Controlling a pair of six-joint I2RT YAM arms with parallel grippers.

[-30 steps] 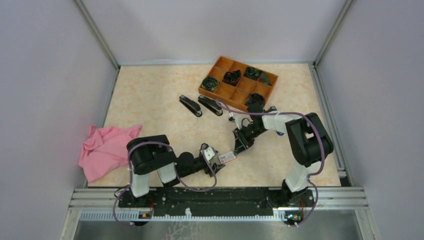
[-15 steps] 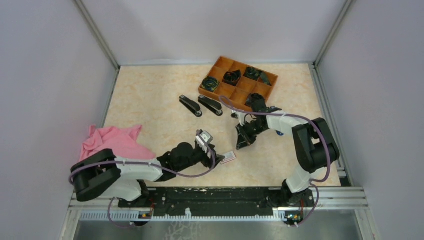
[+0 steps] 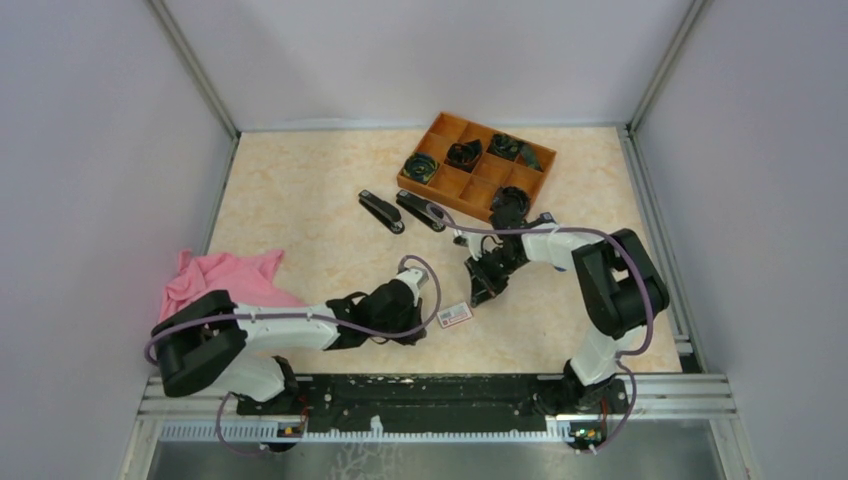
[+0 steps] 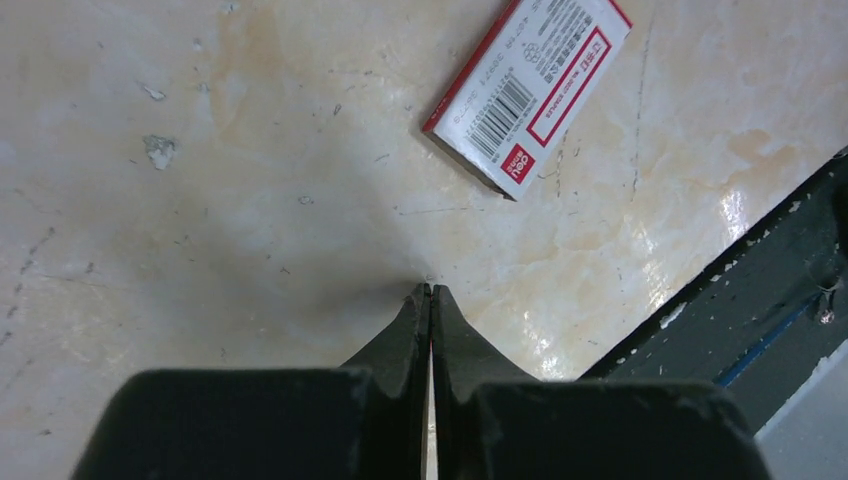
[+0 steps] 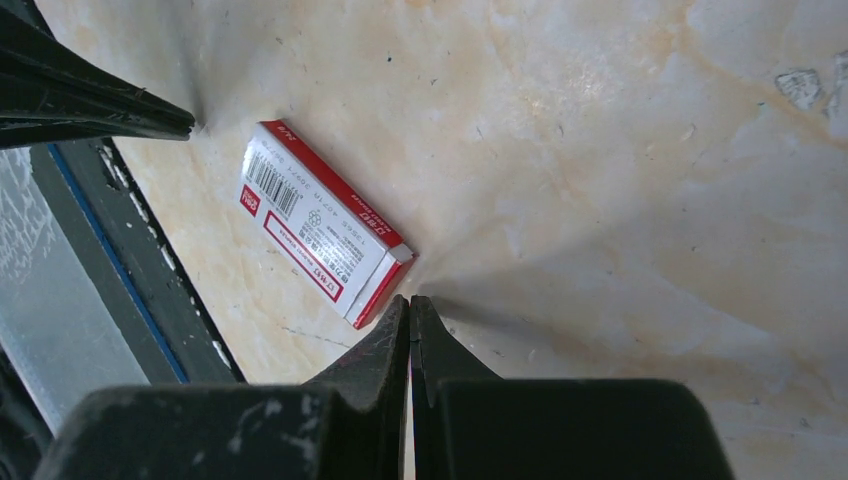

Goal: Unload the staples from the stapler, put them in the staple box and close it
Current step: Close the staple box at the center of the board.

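Observation:
Two black staplers point(image 3: 382, 212) point(image 3: 421, 210) lie closed side by side on the table in the top view, far from both grippers. The staples are in view. My left gripper point(image 3: 418, 328) point(image 4: 430, 288) is shut on nothing, tips down near the table, just left of the small white and red staples box point(image 3: 455, 315) point(image 4: 527, 92). My right gripper point(image 3: 480, 291) point(image 5: 410, 298) is also shut and empty, its tips close to the corner of that same box point(image 5: 322, 237). The left gripper's black fingers point(image 5: 100, 105) show at the top left of the right wrist view.
An orange compartment tray point(image 3: 452, 183) with several black parts stands at the back right, behind the staplers. A pink cloth point(image 3: 215, 285) lies at the left edge. The black rail point(image 4: 760, 290) of the table's near edge runs close to both grippers.
The left arm's elbow swung out to the left and its gripper went from open to shut beside the box. The right gripper shut fully and shifted slightly. The box stayed put.

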